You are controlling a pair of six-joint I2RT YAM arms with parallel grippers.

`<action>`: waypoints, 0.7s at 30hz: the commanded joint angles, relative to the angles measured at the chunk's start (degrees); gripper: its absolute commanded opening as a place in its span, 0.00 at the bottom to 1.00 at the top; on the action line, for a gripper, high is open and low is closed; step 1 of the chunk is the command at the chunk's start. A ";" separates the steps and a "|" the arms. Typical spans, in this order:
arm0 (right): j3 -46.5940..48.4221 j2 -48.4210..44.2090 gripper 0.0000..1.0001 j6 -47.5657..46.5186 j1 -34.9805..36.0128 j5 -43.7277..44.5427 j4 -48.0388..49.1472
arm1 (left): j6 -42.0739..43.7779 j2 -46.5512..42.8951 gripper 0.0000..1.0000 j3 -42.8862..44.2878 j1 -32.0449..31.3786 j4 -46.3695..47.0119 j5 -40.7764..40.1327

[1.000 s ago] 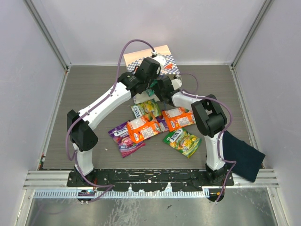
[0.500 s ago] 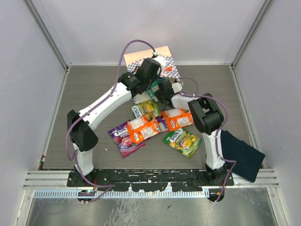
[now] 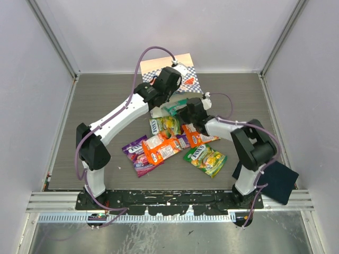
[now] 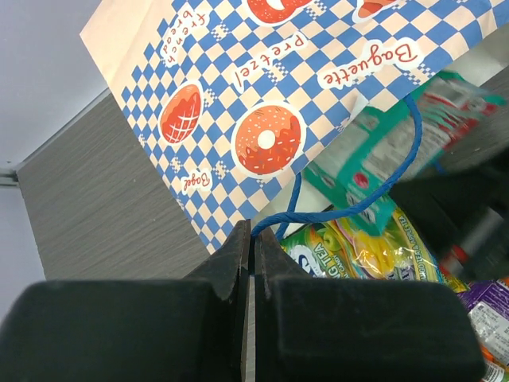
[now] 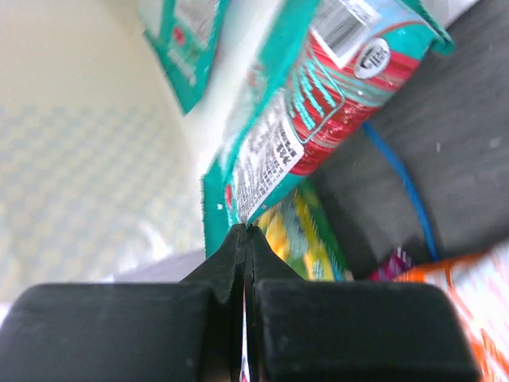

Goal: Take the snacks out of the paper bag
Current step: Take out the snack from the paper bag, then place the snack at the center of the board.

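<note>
R gripper (image 5: 244,231) pressed shut on corner of teal packet (image 5: 318,103), just outside paper bag (image 4: 238,95) mouth. L gripper (image 4: 253,232) prob. pinching blue cord handle (image 4: 334,208). Risk: thin edge grip, glossy foil slips out; cord crossing packet may snag.

The top camera is looking down from behind the arms (image 3: 122,114) over the whole table (image 3: 106,95). Both wrist cameras are looking from close up, sharing a teal packet (image 5: 318,103) by the paper bag (image 4: 238,87).

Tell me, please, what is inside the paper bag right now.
One teal packet lies inside the paper bag; the right gripper pinches a second teal packet at its mouth. Deeper in is hidden.
</note>
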 commanded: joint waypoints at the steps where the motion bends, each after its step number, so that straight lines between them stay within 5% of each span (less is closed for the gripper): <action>1: -7.83 -12.45 0.01 -3.93 1.72 -2.88 3.76 | -0.20 -2.69 0.00 -0.39 0.54 3.69 -0.44; 17: -33.62 -49.39 0.01 -15.82 2.06 -10.60 -7.01 | -0.07 -3.74 0.00 -0.83 0.54 5.19 -1.39; 21: -36.36 -57.46 0.11 -17.24 2.10 -11.63 -13.55 | 0.00 -3.85 0.00 -0.65 0.58 5.15 -1.57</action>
